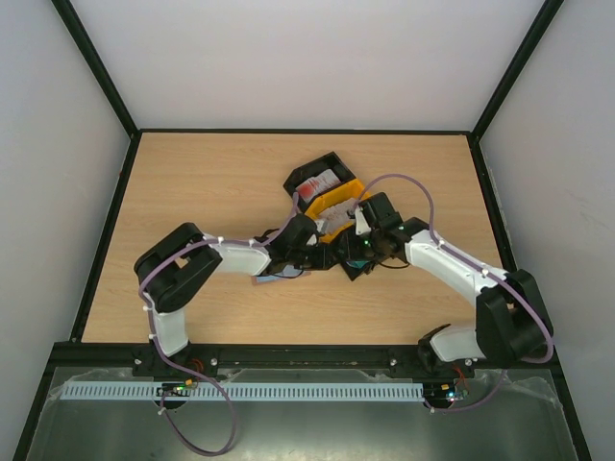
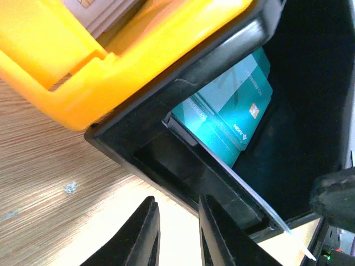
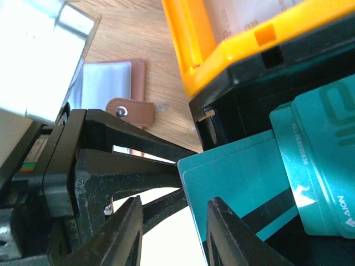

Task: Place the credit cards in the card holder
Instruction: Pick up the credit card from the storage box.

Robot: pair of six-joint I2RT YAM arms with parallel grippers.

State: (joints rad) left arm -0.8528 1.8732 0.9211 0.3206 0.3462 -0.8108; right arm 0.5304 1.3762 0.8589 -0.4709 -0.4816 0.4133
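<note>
The left pincer (image 2: 177, 213) is open just a crack, the right pincer (image 3: 176, 210) wider; both hold nothing, by teal cards (image 3: 321, 166) in the black tray (image 2: 144, 149)

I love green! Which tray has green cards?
The nearest black tray holds teal cards; the yellow tray has pale ones, the far black tray a white one.

Bright even light, soft shadows; wrist close-ups blurred in foreground; right wrist view blown-out top-left.
</note>
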